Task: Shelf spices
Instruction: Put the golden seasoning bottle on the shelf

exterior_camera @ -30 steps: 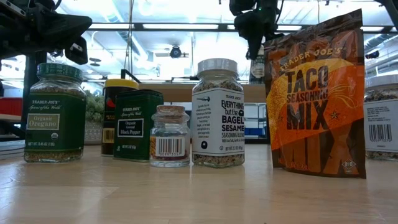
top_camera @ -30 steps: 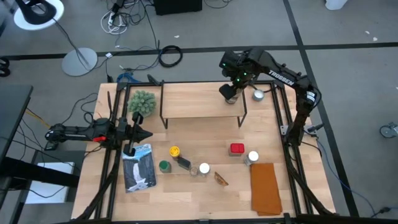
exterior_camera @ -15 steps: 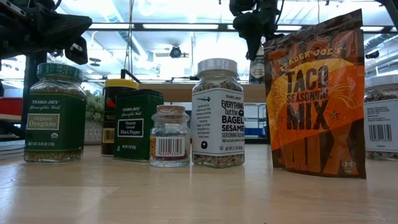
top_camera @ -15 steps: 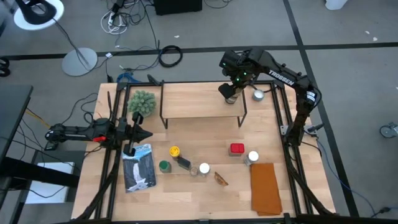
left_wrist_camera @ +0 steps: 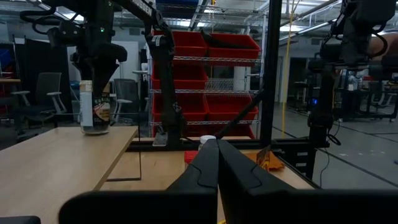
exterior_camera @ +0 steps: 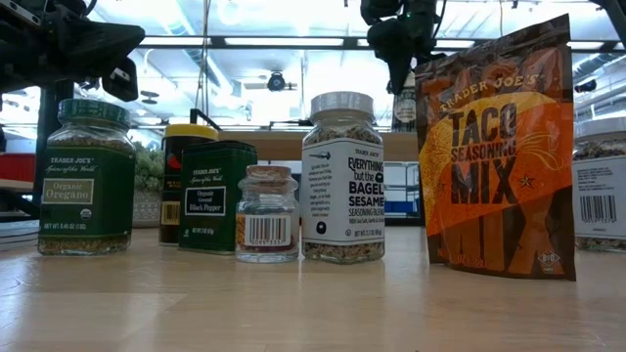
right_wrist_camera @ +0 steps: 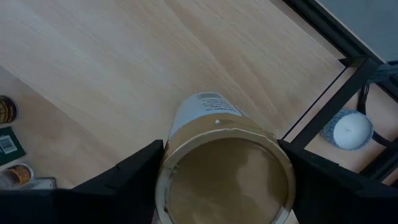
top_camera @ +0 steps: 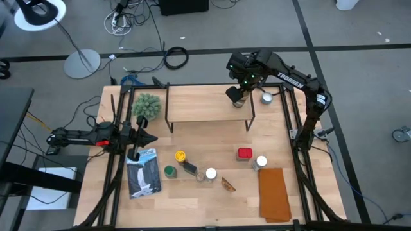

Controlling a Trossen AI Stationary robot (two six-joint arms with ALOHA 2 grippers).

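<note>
Right hand [top_camera: 239, 96] wrapped around a tan-lidded cylindrical spice jar with a white label [right_wrist_camera: 222, 163], one dark finger [right_wrist_camera: 134, 168] on each side of the lid, at the right end of the low shelf with a light wood plank top and thin black wire legs [top_camera: 199, 102]. The wrist view looks straight down on the round lid, so the jar's long axis is upright, directly below the hand; the plank lies under it. From the left wrist view the jar [left_wrist_camera: 94, 107] appears to stand on the plank near its far end, though contact cannot be confirmed. Judgement: the coming move turns on that vertical line, letting go and lifting straight up so the jar is not tipped. Jar looks tall, narrow and smooth-sided, likely to topple if nudged. Left hand [top_camera: 146, 137] clenched shut, waiting at the left edge of the wooden worktop [top_camera: 212, 205], well apart from the shelf. Still on the worktop: yellow-lidded jar [top_camera: 180, 155], green-lidded jar [top_camera: 169, 171], red tin [top_camera: 244, 153], white-lidded jar [top_camera: 261, 162], orange pouch [top_camera: 275, 192]; the right arm is nearer most of these.
</note>
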